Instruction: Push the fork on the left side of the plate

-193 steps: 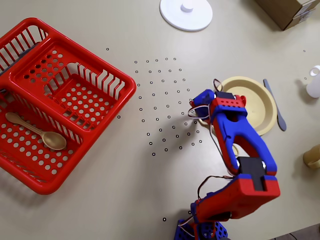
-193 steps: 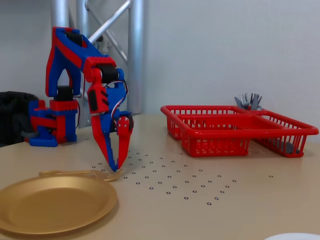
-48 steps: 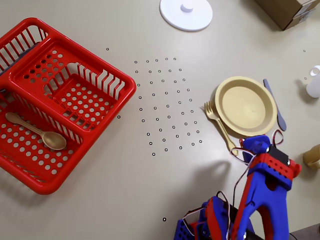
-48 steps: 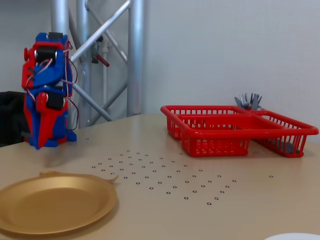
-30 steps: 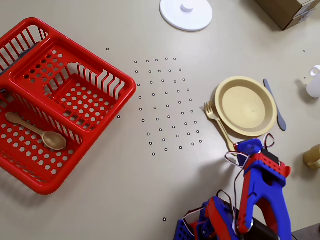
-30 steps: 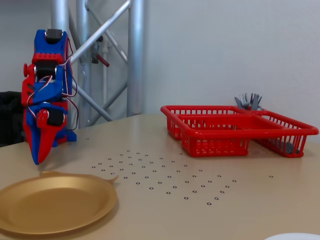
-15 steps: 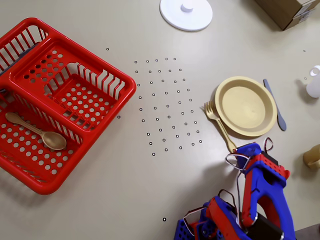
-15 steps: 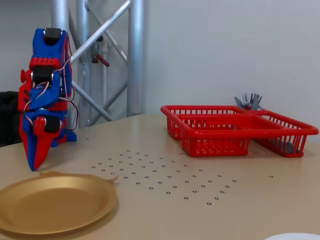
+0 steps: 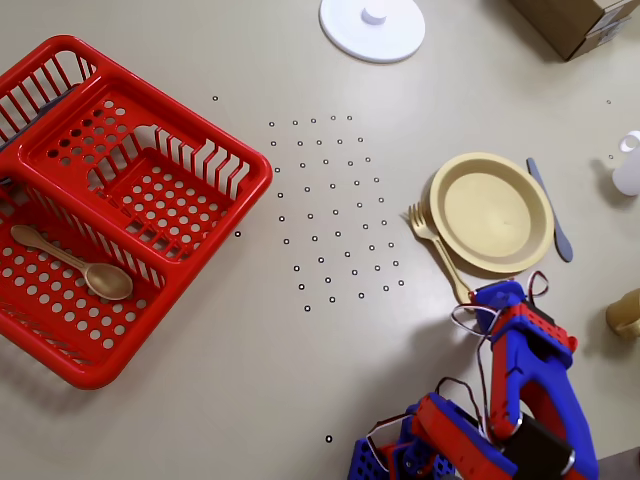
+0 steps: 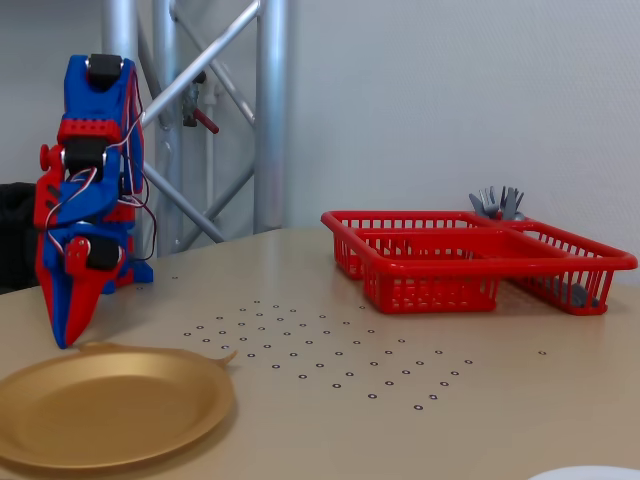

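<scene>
The pale yellow plate (image 9: 490,212) sits right of the table's middle in the overhead view. The small tan fork (image 9: 438,250) lies slanted against its lower-left rim, tines away from the arm. My red and blue gripper (image 9: 477,298) points down with its fingers together, its tip at the fork's handle end. In the fixed view the gripper (image 10: 63,338) stands tip-down on the table just behind the plate (image 10: 105,405). There the fork's tines (image 10: 224,356) and handle end show past the rim.
A grey-blue knife (image 9: 552,212) lies right of the plate. A red basket (image 9: 150,200) at the left holds a tan spoon (image 9: 80,265). A white knobbed disc (image 9: 372,28) and a cardboard box (image 9: 580,20) lie at the far edge. Small objects (image 9: 628,168) stand at the right edge.
</scene>
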`<move>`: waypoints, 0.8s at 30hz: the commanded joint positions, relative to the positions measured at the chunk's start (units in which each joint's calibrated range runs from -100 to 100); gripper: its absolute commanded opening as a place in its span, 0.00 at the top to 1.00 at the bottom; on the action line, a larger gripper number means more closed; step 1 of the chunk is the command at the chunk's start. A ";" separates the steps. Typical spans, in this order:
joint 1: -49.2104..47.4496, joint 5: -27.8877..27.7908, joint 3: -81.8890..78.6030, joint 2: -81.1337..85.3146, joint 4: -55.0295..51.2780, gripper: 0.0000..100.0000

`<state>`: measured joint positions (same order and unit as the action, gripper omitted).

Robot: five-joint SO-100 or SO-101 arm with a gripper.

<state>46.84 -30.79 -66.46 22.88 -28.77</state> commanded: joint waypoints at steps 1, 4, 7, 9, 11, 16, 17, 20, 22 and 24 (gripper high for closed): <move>-1.18 0.59 1.00 -1.07 0.72 1.00; -1.40 0.68 0.45 -1.32 1.28 1.00; -1.25 0.49 -0.27 -0.64 1.36 1.00; -1.04 0.20 -0.54 -0.22 1.36 1.00; -0.89 -0.05 -0.72 -0.22 1.36 1.00; -1.11 -0.44 -1.90 0.12 1.36 1.00; -1.11 -0.49 -2.27 0.37 1.36 1.00; -1.04 -0.63 -2.72 0.71 1.36 1.00; -1.11 -0.54 -2.81 0.79 1.28 1.00; -1.68 -0.05 -2.27 0.45 1.28 1.00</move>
<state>46.38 -31.09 -68.72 23.04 -27.88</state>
